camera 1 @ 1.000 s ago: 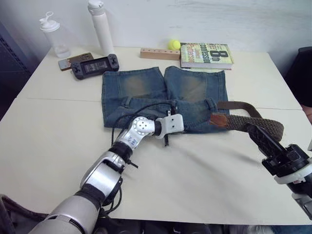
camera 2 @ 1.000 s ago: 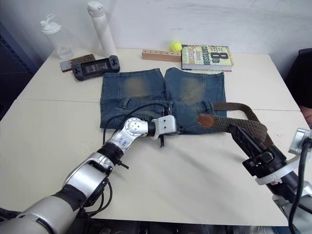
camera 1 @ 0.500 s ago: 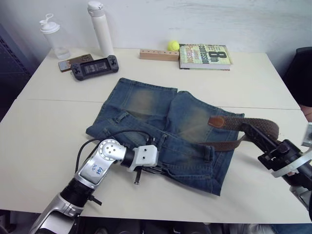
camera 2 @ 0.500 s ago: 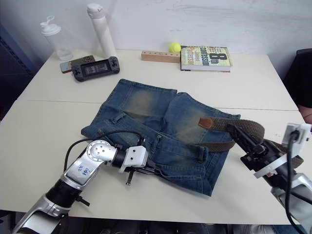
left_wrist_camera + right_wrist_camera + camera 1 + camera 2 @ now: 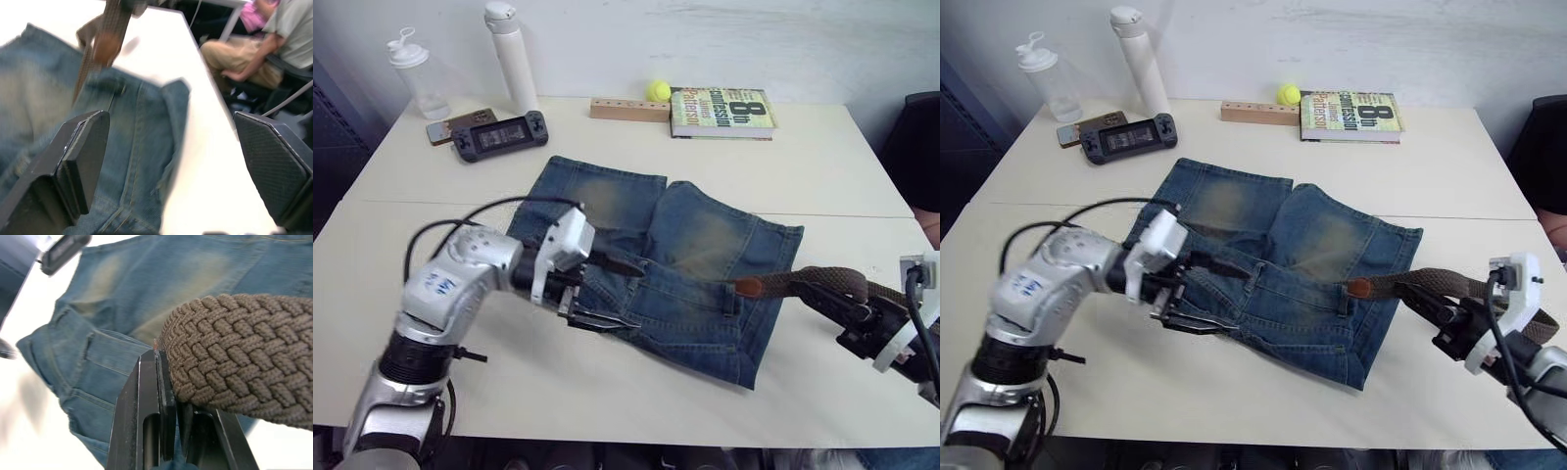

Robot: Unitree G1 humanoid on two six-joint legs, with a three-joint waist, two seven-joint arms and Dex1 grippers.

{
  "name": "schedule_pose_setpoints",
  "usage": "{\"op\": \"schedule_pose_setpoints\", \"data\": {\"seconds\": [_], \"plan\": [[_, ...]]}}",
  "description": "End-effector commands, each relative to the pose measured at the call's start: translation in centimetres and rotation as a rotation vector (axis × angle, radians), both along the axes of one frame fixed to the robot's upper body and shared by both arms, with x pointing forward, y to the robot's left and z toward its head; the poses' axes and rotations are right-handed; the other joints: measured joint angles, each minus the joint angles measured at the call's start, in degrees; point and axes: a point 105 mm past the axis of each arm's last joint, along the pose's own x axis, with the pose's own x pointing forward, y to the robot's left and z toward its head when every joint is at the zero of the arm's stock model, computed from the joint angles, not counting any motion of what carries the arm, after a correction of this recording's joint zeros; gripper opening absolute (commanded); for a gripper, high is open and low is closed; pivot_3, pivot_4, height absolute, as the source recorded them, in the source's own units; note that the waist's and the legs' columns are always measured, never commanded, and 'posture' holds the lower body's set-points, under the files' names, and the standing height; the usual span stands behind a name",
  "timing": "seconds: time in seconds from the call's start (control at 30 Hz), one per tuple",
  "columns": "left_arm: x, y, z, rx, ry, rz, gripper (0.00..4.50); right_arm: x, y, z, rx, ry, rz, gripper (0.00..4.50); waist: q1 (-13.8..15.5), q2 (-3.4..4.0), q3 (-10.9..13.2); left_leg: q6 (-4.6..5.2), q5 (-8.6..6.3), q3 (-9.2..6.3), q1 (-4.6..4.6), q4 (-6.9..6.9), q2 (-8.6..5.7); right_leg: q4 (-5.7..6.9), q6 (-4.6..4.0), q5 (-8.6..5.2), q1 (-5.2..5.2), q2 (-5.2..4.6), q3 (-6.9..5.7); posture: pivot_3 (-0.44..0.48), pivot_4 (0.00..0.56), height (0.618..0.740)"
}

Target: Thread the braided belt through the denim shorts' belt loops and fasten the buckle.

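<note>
The denim shorts (image 5: 690, 240) lie skewed on the table, waistband toward the front edge. My left gripper (image 5: 610, 292) hovers open over the waistband's left part, fingers (image 5: 80, 156) spread wide with nothing between them. My right gripper (image 5: 850, 311) is at the right, beyond the shorts' edge, shut on the braided belt (image 5: 234, 367). The strap runs left from it, and its tan leather tip (image 5: 750, 287) lies on the shorts near a belt loop (image 5: 739, 305). The buckle is out of view.
Along the back edge stand a book (image 5: 720, 108), a yellow ball (image 5: 657, 90), a wooden block (image 5: 626, 108), a white bottle (image 5: 510, 57) and a clear shaker (image 5: 414, 73). A game console (image 5: 499, 133) lies near them. A seated person (image 5: 264, 44) is beyond the table's right edge.
The shorts were dragged toward the front and turned. My left gripper has since opened, let go of the waistband and drawn back left. The right gripper moved down, keeping hold of the belt.
</note>
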Motion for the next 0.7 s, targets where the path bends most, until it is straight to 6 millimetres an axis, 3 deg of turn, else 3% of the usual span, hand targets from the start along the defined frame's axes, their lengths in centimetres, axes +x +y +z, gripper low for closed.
{"op": "schedule_pose_setpoints", "data": {"seconds": [0.03,0.43,0.6,0.7], "plan": [[0.8,0.9,1.3,0.036,-0.059,0.074,4.47,-0.1,-0.6,-0.1,0.015,0.023,0.001,0.00,0.1,-0.03,0.0,0.00,0.00,0.00,0.00,0.00,0.00,0.00,0.00,0.00,0.00,0.02,0.00,0.000,0.150,0.738],[1.7,2.2,0.1,0.104,-0.101,0.187,4.47,0.7,0.9,-1.3,0.138,0.054,0.032,0.00,0.0,-0.03,0.0,-0.03,0.01,0.04,-0.01,0.00,0.00,0.00,0.00,0.00,-0.10,0.03,0.06,0.000,0.150,0.738],[1.9,2.1,-0.1,0.099,-0.109,0.213,4.47,0.8,0.6,-3.1,0.109,0.136,0.005,0.00,0.1,-0.04,0.0,-0.03,0.02,0.04,-0.03,0.00,0.00,0.00,0.00,0.00,-0.10,0.03,0.06,0.000,0.150,0.738],[1.9,1.9,0.0,0.088,-0.112,0.222,4.47,1.6,0.1,-3.2,0.114,0.123,-0.037,0.00,0.1,-0.03,0.0,-0.03,0.02,0.04,-0.04,0.00,0.00,0.00,0.00,0.00,-0.10,0.03,0.06,0.000,0.150,0.738]]}}
